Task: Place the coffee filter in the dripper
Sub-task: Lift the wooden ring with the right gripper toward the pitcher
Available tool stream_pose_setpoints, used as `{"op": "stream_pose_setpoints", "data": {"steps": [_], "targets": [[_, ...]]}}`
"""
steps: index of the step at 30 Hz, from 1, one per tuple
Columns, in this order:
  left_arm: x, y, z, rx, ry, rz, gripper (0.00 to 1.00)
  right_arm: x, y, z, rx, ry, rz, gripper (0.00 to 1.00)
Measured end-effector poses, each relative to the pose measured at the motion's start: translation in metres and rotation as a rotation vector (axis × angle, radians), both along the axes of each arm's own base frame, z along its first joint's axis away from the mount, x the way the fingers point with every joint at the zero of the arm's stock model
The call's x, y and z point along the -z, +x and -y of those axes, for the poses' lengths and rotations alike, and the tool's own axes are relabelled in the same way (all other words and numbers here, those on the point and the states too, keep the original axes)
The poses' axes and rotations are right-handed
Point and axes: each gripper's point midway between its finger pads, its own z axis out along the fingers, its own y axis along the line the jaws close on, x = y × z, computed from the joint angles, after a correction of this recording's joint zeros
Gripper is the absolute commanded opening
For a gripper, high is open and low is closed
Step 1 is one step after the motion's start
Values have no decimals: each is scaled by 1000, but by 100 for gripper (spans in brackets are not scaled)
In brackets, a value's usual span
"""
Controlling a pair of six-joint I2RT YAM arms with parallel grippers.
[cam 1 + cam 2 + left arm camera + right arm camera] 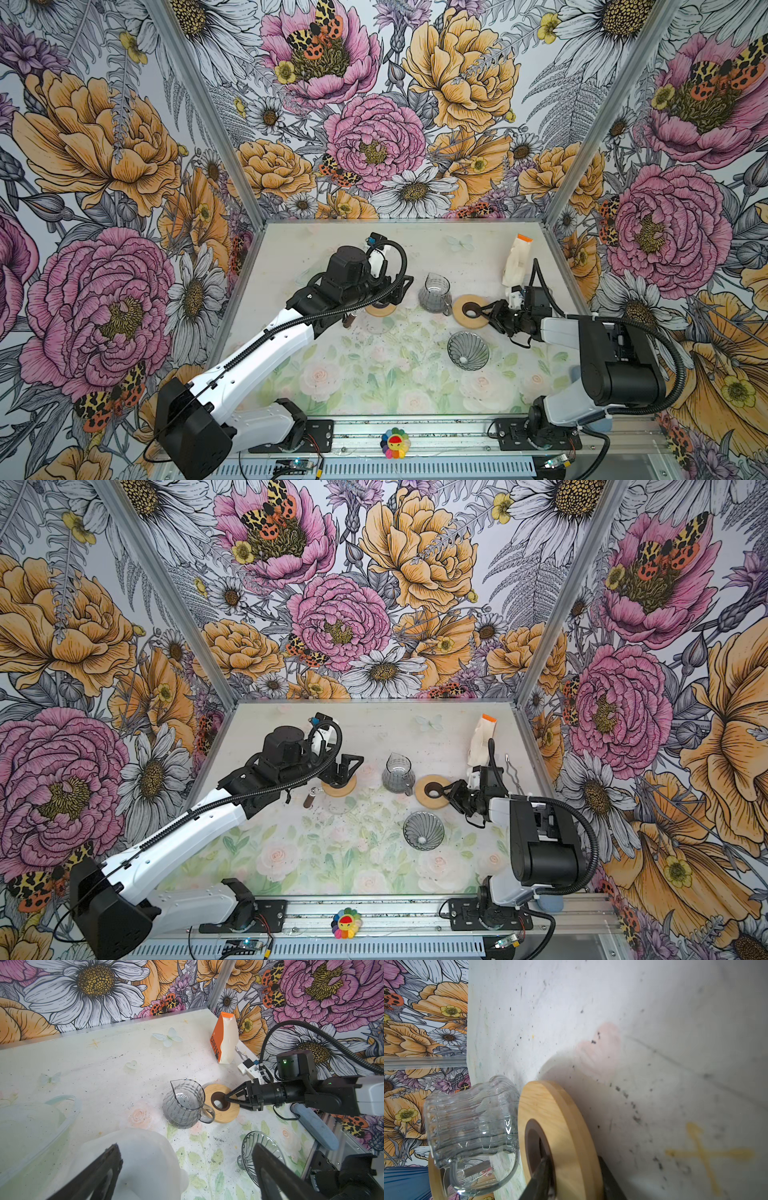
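The ribbed glass dripper point(468, 350) point(423, 830) stands alone at the table's middle right, with nothing showing inside it. A whitish blurred cone shape point(135, 1157), apparently the coffee filter, lies on the table under my left gripper point(390, 291) point(186, 1147). That gripper hangs open over it, fingers wide and apart from it. My right gripper point(478, 309) point(572, 1167) reaches a wooden ring point(461, 318) point(550, 1105) behind the dripper. One finger sits in the ring's dark hole and the other outside its rim, pinching the band.
A glass carafe point(435, 293) point(182, 1105) stands right beside the wooden ring. A coffee bag point(517, 259) stands at the back right. A second wooden ring point(338, 789) and a brown handle point(309, 800) lie under the left arm. A clear plastic container point(62, 1103) sits far left.
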Motion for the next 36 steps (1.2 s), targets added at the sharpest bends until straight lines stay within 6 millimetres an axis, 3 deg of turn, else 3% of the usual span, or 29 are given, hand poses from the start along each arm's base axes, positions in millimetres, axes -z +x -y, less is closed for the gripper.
{"op": "stream_pose_setpoints", "data": {"steps": [15,19,24,28,36], "targets": [[2,1,1,0,4,-5,99,-34,17,1,-13,-3,92,12],[2,1,1,0,4,-5,99,-45,16,9,14,-26,112,0],[2,1,1,0,4,-5,99,-59,13,13,27,-46,138,0],[-2,1,0,3,9,4,99,-81,15,12,18,-49,193,0],[-24,8,-12,-25,-8,57,99,-146,33,1,-37,-20,349,0]]}}
